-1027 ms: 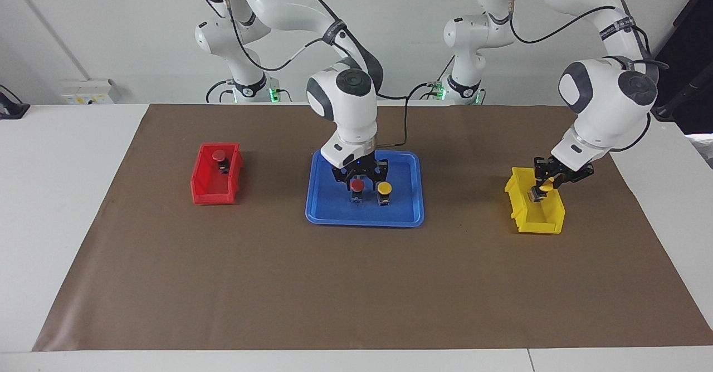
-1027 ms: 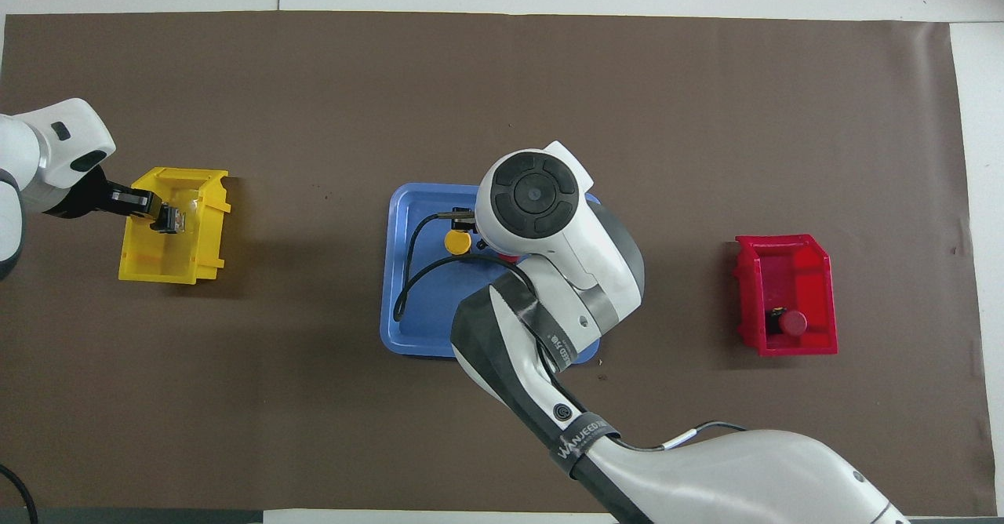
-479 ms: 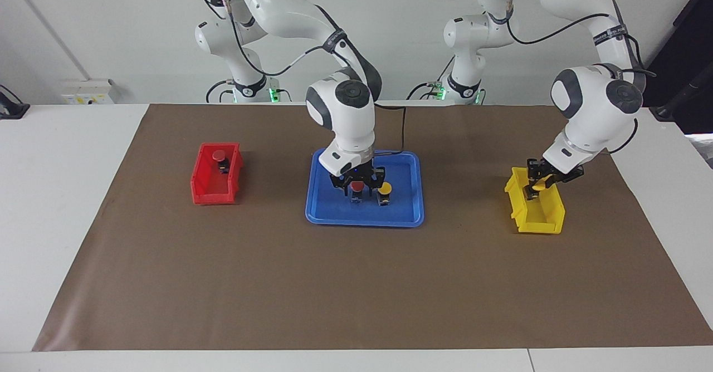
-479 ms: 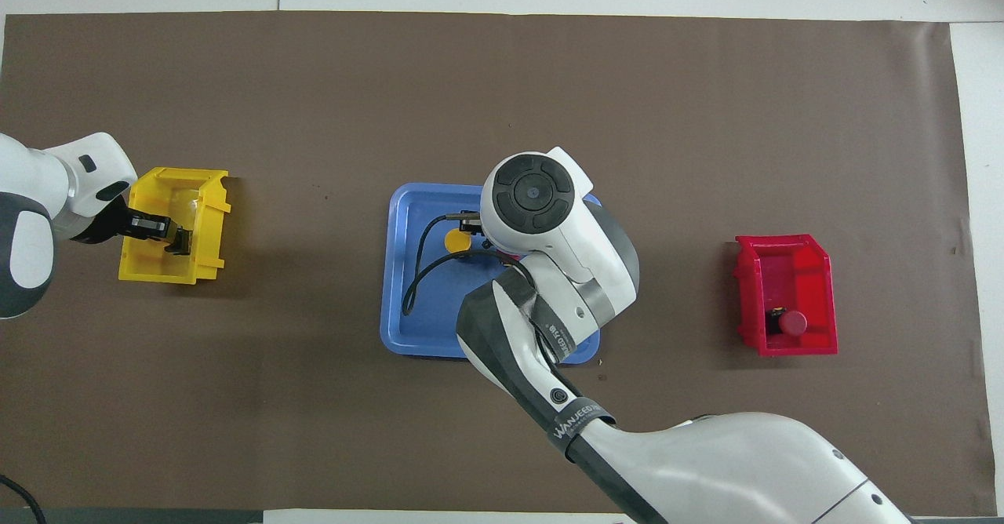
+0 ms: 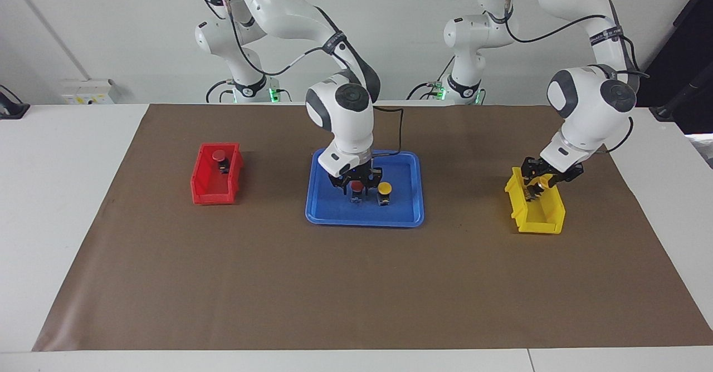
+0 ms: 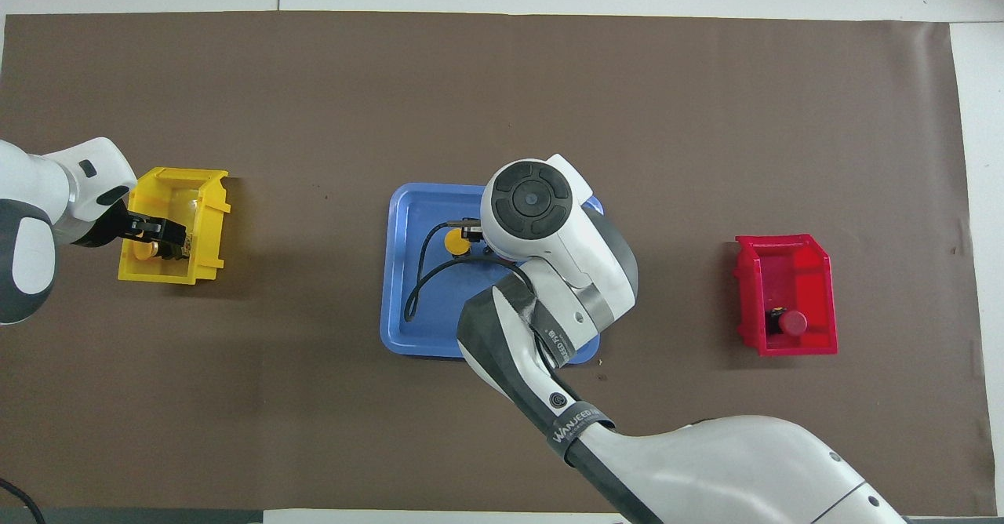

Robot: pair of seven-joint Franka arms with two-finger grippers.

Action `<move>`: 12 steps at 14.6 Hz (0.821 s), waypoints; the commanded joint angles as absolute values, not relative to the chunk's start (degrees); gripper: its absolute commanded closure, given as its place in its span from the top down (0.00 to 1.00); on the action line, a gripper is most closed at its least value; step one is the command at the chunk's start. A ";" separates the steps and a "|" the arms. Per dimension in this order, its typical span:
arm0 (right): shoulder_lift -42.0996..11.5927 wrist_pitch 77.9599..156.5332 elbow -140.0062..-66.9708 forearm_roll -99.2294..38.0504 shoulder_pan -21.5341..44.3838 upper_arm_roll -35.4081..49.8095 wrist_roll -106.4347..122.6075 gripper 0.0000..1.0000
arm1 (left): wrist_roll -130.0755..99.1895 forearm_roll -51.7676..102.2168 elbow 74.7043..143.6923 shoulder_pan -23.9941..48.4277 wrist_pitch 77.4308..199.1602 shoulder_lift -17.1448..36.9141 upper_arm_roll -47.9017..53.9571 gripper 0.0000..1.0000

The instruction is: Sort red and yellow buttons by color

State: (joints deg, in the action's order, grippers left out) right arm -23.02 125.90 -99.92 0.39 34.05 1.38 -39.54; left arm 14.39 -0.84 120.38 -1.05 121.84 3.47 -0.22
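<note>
In the blue tray (image 5: pixel 328 211) a red button (image 5: pixel 357 183) and a yellow button (image 5: pixel 384 187) stand side by side. My right gripper (image 5: pixel 356 186) is down over the red button, open, with a finger on either side of its cap; the overhead view hides that button under the wrist and shows only the tray's yellow button (image 6: pixel 456 242). Another red button (image 5: pixel 219 155) (image 6: pixel 792 322) lies in the red bin (image 5: pixel 207 189). My left gripper (image 5: pixel 536 184) (image 6: pixel 165 235) is lowered into the yellow bin (image 5: pixel 543 221), with a second yellow button (image 6: pixel 143 250) right at it.
A brown mat (image 5: pixel 356 283) covers the table. The red bin (image 6: pixel 816 257) is toward the right arm's end, the yellow bin (image 6: pixel 205 218) toward the left arm's end, and the blue tray (image 6: pixel 404 312) lies between them. The right arm's cable (image 6: pixel 420 273) loops over the tray.
My right gripper has sunk onto the red button and its fingers have drawn closer. The left gripper has dropped lower into the yellow bin, and the yellow cap now shows beside it.
</note>
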 commanded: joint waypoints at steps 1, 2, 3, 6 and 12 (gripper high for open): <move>-21.53 125.95 -101.78 0.53 34.45 1.58 -39.55 0.60 | 14.77 -1.67 121.47 -1.85 123.13 2.19 0.09 0.89; -21.45 125.77 -101.78 0.53 34.54 1.58 -39.55 0.60 | 14.77 -1.67 120.42 -1.76 122.79 2.55 0.09 0.95; -21.36 125.77 -102.30 0.53 34.54 1.58 -39.46 0.59 | 14.77 -1.67 118.76 -1.67 122.26 2.81 0.09 1.00; -21.09 125.77 -102.57 0.53 34.45 1.58 -39.37 0.44 | 14.85 -1.67 116.64 -1.85 121.65 2.81 0.09 1.00; -15.76 117.27 -100.11 -0.09 28.59 1.49 -34.30 0.14 | 1.57 -1.23 106.70 7.78 115.39 3.86 0.44 1.00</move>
State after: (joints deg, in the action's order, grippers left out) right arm -20.90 121.53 -99.82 0.38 32.93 0.95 -38.51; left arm 11.10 -0.69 109.44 1.11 117.29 3.17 0.54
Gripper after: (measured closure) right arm 0.586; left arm 0.000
